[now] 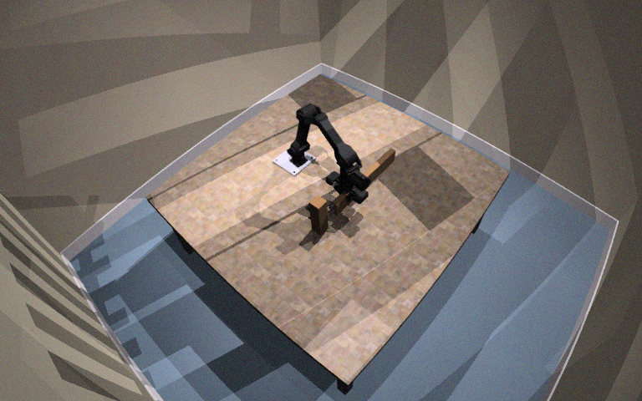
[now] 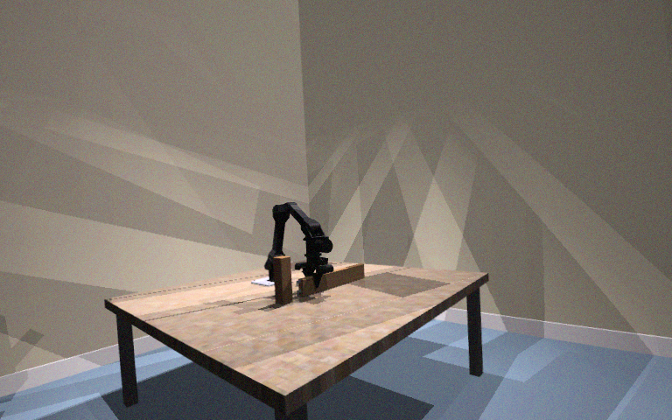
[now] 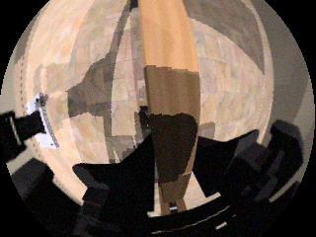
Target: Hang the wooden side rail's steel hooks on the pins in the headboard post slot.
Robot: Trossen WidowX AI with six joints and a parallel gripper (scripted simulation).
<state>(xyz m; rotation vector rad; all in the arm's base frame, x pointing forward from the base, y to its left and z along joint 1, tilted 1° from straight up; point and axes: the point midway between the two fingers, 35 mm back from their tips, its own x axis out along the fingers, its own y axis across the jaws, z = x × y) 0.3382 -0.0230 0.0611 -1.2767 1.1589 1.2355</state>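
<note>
The wooden side rail is a long brown board on its narrow edge. My gripper is shut on the rail near its hook end, with one finger on each side. The upright headboard post stands just beyond that end. Grey metal hooks show small at the rail's end, with a narrow gap between rail and post. The far end appears low at the table; contact is unclear. The pins and the slot's inside are hidden, and I cannot tell whether the hooks touch the pins.
The tabletop carries the rail, the post and the arm. The white base plate of the arm lies to the left of the rail in the top view. Several dark shadows cross the table.
</note>
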